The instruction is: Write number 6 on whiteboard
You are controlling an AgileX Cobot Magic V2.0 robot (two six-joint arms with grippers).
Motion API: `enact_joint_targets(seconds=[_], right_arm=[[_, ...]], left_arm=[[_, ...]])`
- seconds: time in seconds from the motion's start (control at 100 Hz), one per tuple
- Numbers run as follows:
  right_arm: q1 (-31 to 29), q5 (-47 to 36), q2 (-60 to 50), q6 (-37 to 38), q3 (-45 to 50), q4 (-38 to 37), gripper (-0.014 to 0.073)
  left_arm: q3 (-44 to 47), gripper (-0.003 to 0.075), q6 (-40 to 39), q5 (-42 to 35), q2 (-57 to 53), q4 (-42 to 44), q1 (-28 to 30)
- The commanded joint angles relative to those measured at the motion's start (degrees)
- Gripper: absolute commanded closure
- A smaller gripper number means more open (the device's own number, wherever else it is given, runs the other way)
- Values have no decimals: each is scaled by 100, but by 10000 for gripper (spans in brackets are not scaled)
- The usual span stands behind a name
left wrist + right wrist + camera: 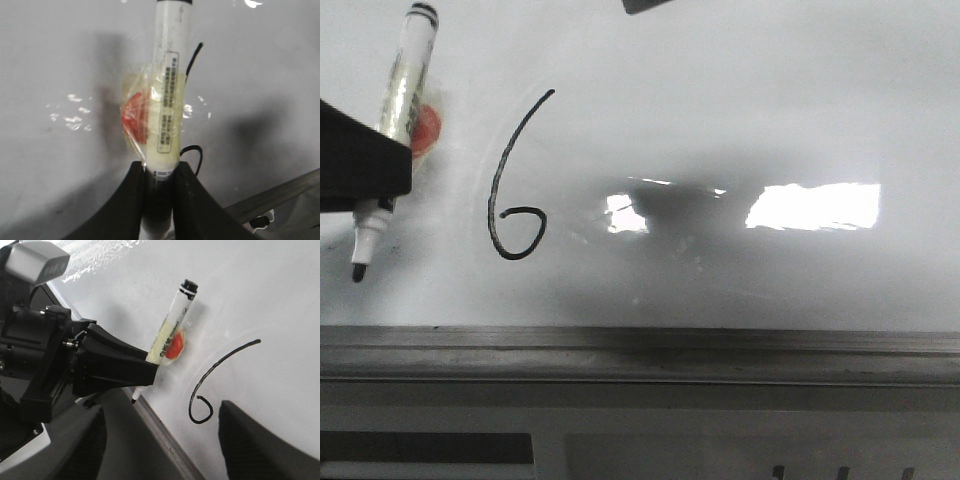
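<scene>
Number 6 [515,185] sits on the whiteboard [720,110] at roughly 9 o'clock of the front view's centre: thin black line, long slanted upstroke, small open loop at the base. We see the board as glossy white-grey with bright rectangular glare patches [815,207] at 3 o'clock of the digit, and a dull grey metal frame edge [640,350] along 6 o'clock.

Left gripper [365,165], matte black, is clamped on a marker [395,110] at 9 o'clock of the digit, near it but apart. Marker is a white cylinder, black cap end up at 12, black nib down at 6; whether the nib touches the board we cannot tell. Crinkly clear tape with a red-orange blob [425,125] sticks to the barrel.

Left wrist view shows the printed label on the marker [167,105] and both curved black fingers [130,200] pinching it. Only the right wrist view shows the left gripper [145,371] from the side, with part of the arm body and the digit [210,385] together. Right gripper [162,445] shows two textured dark fingers [260,445] spread wide, holding nothing.
</scene>
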Motion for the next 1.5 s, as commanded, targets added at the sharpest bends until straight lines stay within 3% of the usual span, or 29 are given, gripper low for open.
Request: enact_joint_targets(seconds=[0.0,0.44,0.71,0.93,1.02,1.17,1.24,1.35,1.49], right_arm=[[2,-381,-127,-84,-184,-9,168],[2,-322,-127,-84,-184,-9,168],[2,-322,-127,-84,-184,-9,190],[2,-287,-127,-84,-184,-34,290],[2,-216,-168,-84,-184,-142,365],[2,-248,-508,-84,-129,-325,662],[2,-290,-771,-84,-45,-459,657],[2,-505,-1329,-84,242,-729,657],[2,-1039,-2236,-84,895,-1067,657]], left_arm=[[-192,741,-40,-76,94,-294,148],[-192,728,-40,-125,234,-307,229],[-192,437,-40,-114,234,-307,229],[-192,370,-40,-91,-49,-307,229],[-192,370,-40,-20,-390,-307,229],[-192,396,-40,270,-1171,-307,229],[-192,486,-40,392,-1609,-275,229],[-192,741,16,378,-2368,-72,229],[-192,741,25,474,-3184,701,229]])
